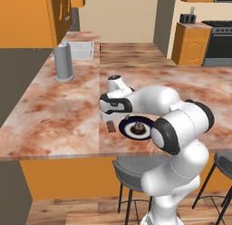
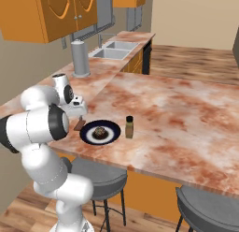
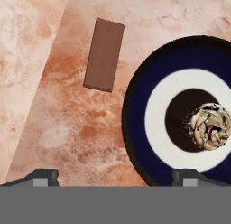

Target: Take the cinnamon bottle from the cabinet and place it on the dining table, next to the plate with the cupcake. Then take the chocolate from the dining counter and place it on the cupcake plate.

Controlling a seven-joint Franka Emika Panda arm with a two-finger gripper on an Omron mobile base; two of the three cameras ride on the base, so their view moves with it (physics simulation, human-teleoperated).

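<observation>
The chocolate (image 3: 104, 54) lies flat on the dining table (image 1: 59, 115), just left of the dark blue plate (image 3: 135, 110) that carries the cupcake (image 3: 210, 127). My gripper (image 3: 115, 178) hangs open above the marbled top between bar and plate, holding nothing. From the left base view the hand hovers over the chocolate (image 1: 112, 127) and the plate (image 1: 136, 129). In the right base view the cinnamon bottle (image 2: 129, 127) stands upright right beside the plate (image 2: 100, 133), with the gripper (image 2: 78, 115) over the chocolate (image 2: 79, 125).
A tall grey cylinder (image 1: 63, 61) stands at the back of the counter near the sink (image 2: 112, 51). Orange wall cabinets (image 2: 56, 11) hang above it. Grey stools (image 2: 100, 177) sit under the table's near edge.
</observation>
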